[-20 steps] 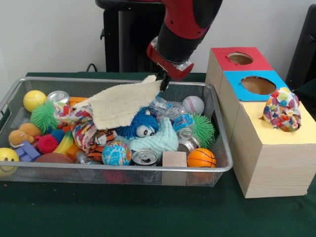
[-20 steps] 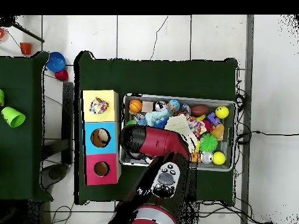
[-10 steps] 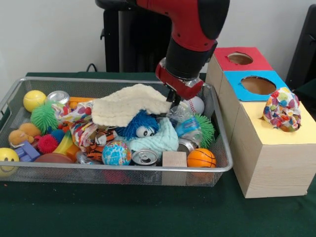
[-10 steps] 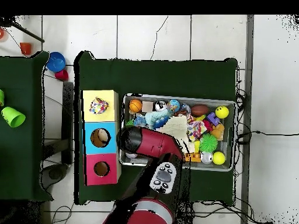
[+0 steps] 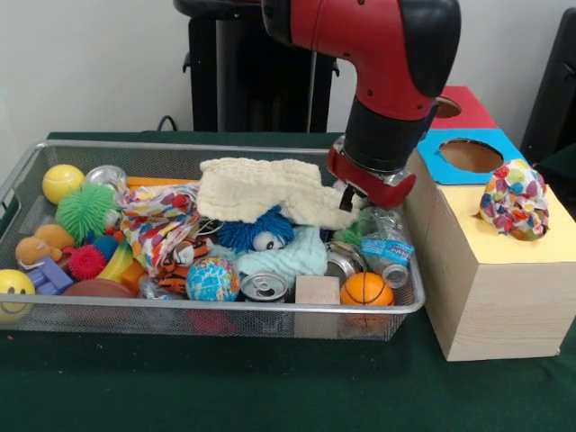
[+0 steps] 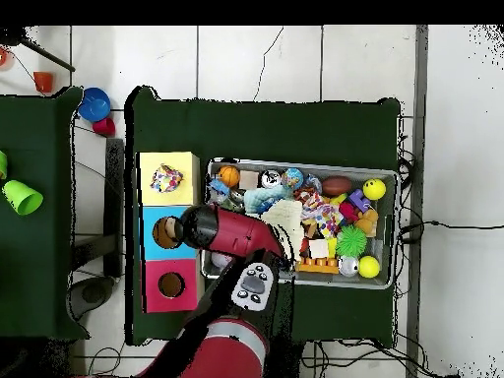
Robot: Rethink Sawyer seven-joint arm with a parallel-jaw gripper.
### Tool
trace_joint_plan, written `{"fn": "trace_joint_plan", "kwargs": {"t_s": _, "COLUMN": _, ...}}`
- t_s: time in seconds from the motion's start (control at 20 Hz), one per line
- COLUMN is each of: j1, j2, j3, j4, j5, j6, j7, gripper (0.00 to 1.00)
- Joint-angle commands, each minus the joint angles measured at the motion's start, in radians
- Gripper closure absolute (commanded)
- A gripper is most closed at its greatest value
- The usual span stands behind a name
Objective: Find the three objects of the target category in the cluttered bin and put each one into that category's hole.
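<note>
we're seeing the arm (image 5: 378, 63) reaching down over the right end of the wire bin (image 5: 108, 148), right next to the box (image 5: 504, 288) with the holes. the gripper (image 5: 346, 198) is clamped on one edge of a cream cloth (image 5: 270, 189), and the cloth is hanging out to the left from it, draping over a blue fuzzy toy (image 5: 252, 232) with googly eyes.

under that there's a pale green cloth (image 5: 292, 256), and a patterned cloth (image 5: 157, 225) is bunching up left of the blue toy. a crushed water bottle (image 5: 389, 247) is sitting against the right wall of the bin, just below the gripper. along the front rim we're looking at a globe ball (image 5: 212, 279), a can (image 5: 265, 286), a wood block (image 5: 318, 290) and a mini basketball (image 5: 366, 289). over on the left end there's a yellow ball (image 5: 62, 182), a green spiky ball (image 5: 85, 211), a pink spiky ball (image 5: 86, 262) and a smiley ball (image 5: 13, 288).

the box is standing on the green surface (image 5: 270, 387) touching the bin's right side. it's got a red top (image 5: 463, 103) at the back, a blue top (image 5: 468, 157) with a round hole in the middle, and a yellow top (image 5: 558, 225) nearest the camera. a colourful patterned thing (image 5: 514, 200) is sitting on the yellow top, right over where its hole would be.

from overhead the arm (image 6: 231, 231) is covering the bin's end by the box, and the cream cloth (image 6: 285, 215) is poking out beside it.
</note>
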Motion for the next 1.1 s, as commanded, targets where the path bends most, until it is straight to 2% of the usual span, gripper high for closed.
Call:
{"fn": "trace_joint_plan", "kwargs": {"t_s": 0.05, "j1": 0.029, "j2": 0.061, "j3": 0.102, "j4": -0.079, "j5": 0.125, "j6": 0.084, "j7": 0.290, "gripper": 0.00}}
{"fn": "trace_joint_plan", "kwargs": {"t_s": 0.3, "j1": 0.031, "j2": 0.052, "j3": 0.058, "j4": -0.058, "j5": 0.119, "j6": 0.136, "j7": 0.262, "gripper": 0.00}}
{"fn": "trace_joint_plan", "kwargs": {"t_s": 0.5, "j1": 0.031, "j2": 0.026, "j3": -0.022, "j4": -0.058, "j5": 0.058, "j6": 0.171, "j7": 0.204, "gripper": 0.00}}
{"fn": "trace_joint_plan", "kwargs": {"t_s": 0.7, "j1": 0.013, "j2": -0.061, "j3": -0.050, "j4": -0.050, "j5": 0.034, "j6": 0.259, "j7": 0.156, "gripper": 0.00}}
{"fn": "trace_joint_plan", "kwargs": {"t_s": 0.9, "j1": -0.003, "j2": -0.143, "j3": -0.044, "j4": -0.043, "j5": 0.033, "j6": 0.344, "j7": 0.131, "gripper": 0.00}}
{"fn": "trace_joint_plan", "kwargs": {"t_s": 1.1, "j1": -0.027, "j2": -0.168, "j3": -0.043, "j4": -0.055, "j5": 0.026, "j6": 0.379, "j7": 0.109, "gripper": 0.00}}
